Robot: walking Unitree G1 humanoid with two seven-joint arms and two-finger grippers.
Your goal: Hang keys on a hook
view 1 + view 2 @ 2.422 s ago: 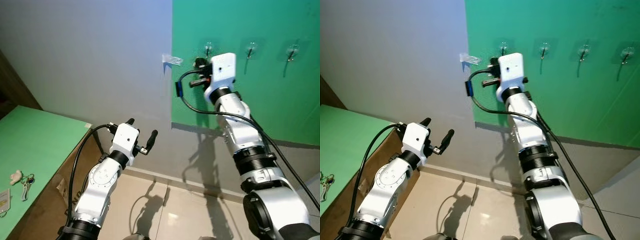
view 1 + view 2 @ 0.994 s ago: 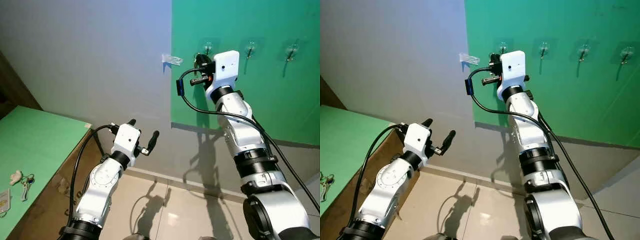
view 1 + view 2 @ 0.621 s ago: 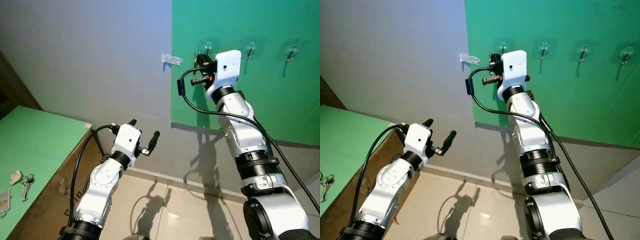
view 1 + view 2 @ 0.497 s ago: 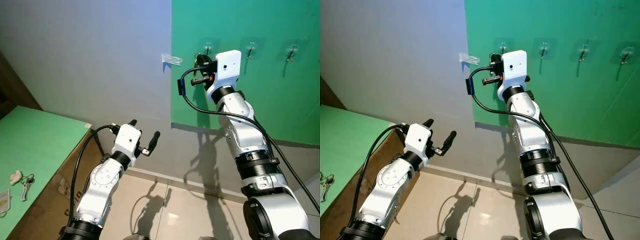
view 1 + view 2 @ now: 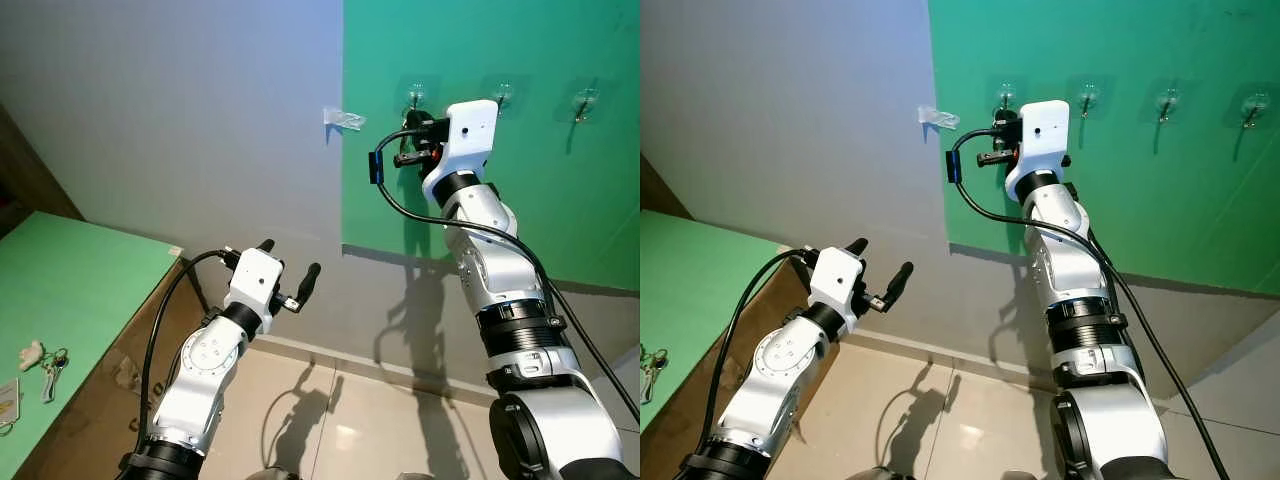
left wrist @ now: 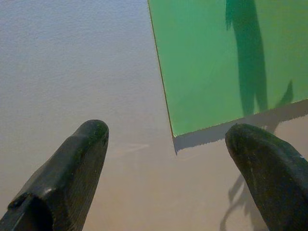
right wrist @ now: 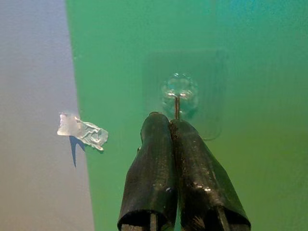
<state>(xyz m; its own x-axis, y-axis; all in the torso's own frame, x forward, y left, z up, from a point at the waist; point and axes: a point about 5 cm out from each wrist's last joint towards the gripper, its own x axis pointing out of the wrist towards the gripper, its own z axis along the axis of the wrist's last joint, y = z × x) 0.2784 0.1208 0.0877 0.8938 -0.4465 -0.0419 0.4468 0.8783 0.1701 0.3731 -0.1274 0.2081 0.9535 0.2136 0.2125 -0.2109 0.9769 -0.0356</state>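
Note:
A bunch of keys [image 5: 52,372] lies on the green tabletop [image 5: 90,290] at the far left, next to a small white object [image 5: 32,352]. My right gripper [image 5: 412,128] is raised against the green wall panel, just under the leftmost clear hook [image 5: 416,97]. In the right wrist view its fingers [image 7: 159,144] are pressed shut with nothing visible between them, and their tips sit right below the hook [image 7: 177,96]. My left gripper [image 5: 285,270] hovers low in front of the grey wall, open and empty, with its fingers [image 6: 86,144] wide apart.
More clear hooks [image 5: 503,97] [image 5: 585,103] [image 5: 1253,107] run in a row to the right on the green panel. A scrap of clear tape [image 5: 344,120] sticks to the wall at the panel's edge. A card [image 5: 6,400] lies by the keys. Tiled floor is below.
My right gripper has shifted to the right and slightly up, ending under the leftmost hook. The left arm has hardly moved.

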